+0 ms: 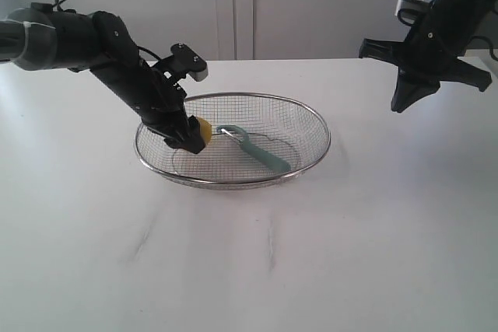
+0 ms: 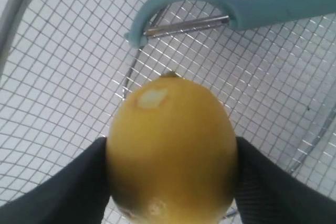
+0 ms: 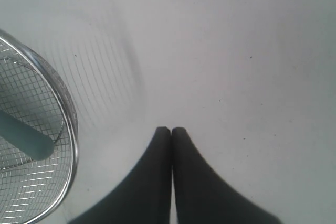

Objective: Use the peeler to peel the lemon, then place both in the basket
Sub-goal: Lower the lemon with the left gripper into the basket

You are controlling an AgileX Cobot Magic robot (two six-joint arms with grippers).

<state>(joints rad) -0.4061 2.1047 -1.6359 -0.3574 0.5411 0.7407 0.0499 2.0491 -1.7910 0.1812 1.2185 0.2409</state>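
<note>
L gripper point(image 1: 190, 140) grips lemon point(image 2: 170, 150) btwn its 2 fingers, low inside basket point(image 1: 311, 116), left end. Just beside it, peeler point(image 1: 263, 153) lies on the mesh. R gripper point(image 3: 170, 131) closed tight, empty, above table point(image 1: 389, 231), apart from basket.

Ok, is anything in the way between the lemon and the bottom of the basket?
Nothing visible. The left gripper holds the lemon inside the basket, at its left side. The peeler lies beside it, not underneath.
</note>
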